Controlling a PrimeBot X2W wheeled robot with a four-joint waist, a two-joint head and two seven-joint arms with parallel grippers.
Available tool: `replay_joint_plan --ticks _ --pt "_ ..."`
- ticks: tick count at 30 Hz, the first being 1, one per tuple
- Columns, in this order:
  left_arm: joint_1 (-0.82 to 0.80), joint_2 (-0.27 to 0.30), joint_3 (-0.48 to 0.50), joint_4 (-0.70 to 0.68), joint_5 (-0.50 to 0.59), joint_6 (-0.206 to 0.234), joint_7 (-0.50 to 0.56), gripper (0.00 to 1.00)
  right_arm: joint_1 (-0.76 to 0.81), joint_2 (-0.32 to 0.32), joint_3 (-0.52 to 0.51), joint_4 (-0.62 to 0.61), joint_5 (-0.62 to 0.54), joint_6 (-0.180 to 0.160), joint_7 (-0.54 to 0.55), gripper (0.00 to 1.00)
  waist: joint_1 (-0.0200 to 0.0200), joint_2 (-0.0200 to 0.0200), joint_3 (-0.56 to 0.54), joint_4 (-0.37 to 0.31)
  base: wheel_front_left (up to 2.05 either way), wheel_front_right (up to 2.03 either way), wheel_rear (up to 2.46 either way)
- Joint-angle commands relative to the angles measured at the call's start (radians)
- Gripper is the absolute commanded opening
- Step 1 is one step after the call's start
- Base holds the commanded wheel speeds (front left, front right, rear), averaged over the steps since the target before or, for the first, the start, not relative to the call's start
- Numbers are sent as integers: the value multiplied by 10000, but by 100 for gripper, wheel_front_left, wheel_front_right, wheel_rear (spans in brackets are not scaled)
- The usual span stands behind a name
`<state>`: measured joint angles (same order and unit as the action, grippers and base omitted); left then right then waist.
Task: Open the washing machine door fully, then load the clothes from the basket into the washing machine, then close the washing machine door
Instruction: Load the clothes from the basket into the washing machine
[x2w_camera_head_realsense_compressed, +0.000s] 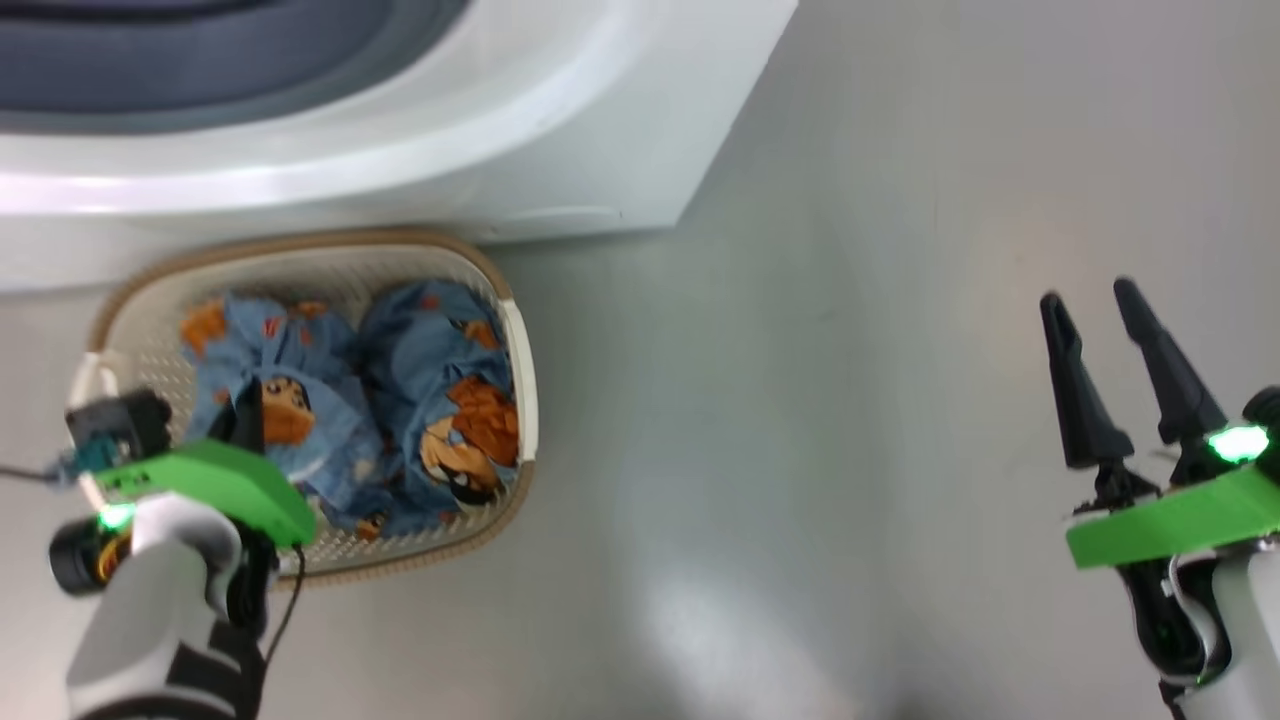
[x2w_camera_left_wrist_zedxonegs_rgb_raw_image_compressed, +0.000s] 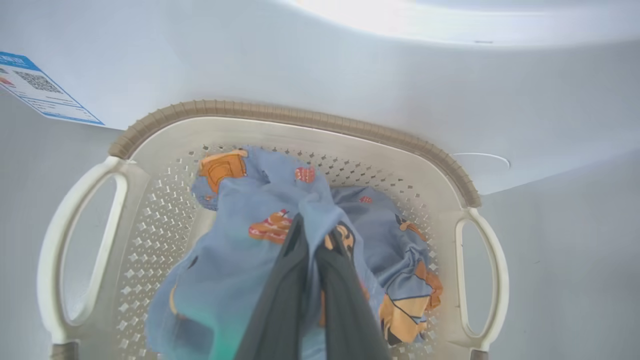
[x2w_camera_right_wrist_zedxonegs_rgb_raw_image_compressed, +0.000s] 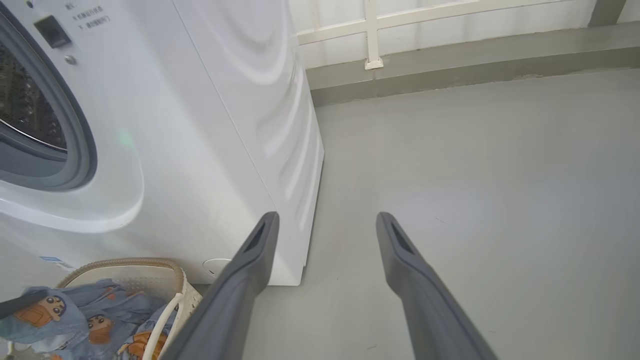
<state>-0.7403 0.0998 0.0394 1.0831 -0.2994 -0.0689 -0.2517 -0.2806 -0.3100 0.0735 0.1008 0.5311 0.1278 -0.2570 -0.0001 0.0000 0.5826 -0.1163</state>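
Head view: the basket (x2w_camera_head_realsense_compressed: 300, 243) stands on the grey floor (x2w_camera_head_realsense_compressed: 850, 400), close against the lower front of the washing machine (x2w_camera_head_realsense_compressed: 600, 140). Both bundles of the clothes (x2w_camera_head_realsense_compressed: 440, 380) lie inside the basket, side by side. The left gripper (x2w_camera_head_realsense_compressed: 248, 410) reaches down into the basket over the left-hand bundle. Its green wrist housing (x2w_camera_head_realsense_compressed: 230, 485) covers part of that bundle.

Left wrist view: the two dark fingers are pressed together on a raised fold of the light blue fabric. The fold is pinched between them and drawn up into a ridge, while the remainder of the bundle lies in the basket. A blue label sticker (x2w_camera_left_wrist_zedxonegs_rgb_raw_image_compressed: 40, 90) shows on the white machine front at upper left.

The right gripper (x2w_camera_head_realsense_compressed: 1088, 300) hangs over bare floor, well apart from the basket and to the right of the machine's corner. Its fingers are spread wide with nothing between them.

Right wrist view: the steel drum (x2w_camera_right_wrist_zedxonegs_rgb_raw_image_compressed: 20, 110) and the grey gasket (x2w_camera_right_wrist_zedxonegs_rgb_raw_image_compressed: 80, 145) are exposed at the machine's front.
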Motion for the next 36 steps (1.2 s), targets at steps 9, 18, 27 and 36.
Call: replay_joint_plan --ticks 9,18,27,36 --pt "2076 81 752 -2019 320 -313 -99 0 1264 -167 126 76 -134 29 -48 100 1 0 -2330 430 0 0 0" --pt "3768 -166 1330 -4261 596 -538 -100 0 2036 -207 109 245 -184 29 -48 100 1 0 -3471 342 0 0 0" --pt "5316 -406 1406 -6638 646 -609 -100 0 2774 -268 -40 262 -189 29 -48 100 1 0 -4054 374 0 0 0" --pt "6893 -490 1180 -8874 308 -473 -101 0 3115 -286 -244 220 -159 29 -48 100 1 0 -4178 344 0 0 0"
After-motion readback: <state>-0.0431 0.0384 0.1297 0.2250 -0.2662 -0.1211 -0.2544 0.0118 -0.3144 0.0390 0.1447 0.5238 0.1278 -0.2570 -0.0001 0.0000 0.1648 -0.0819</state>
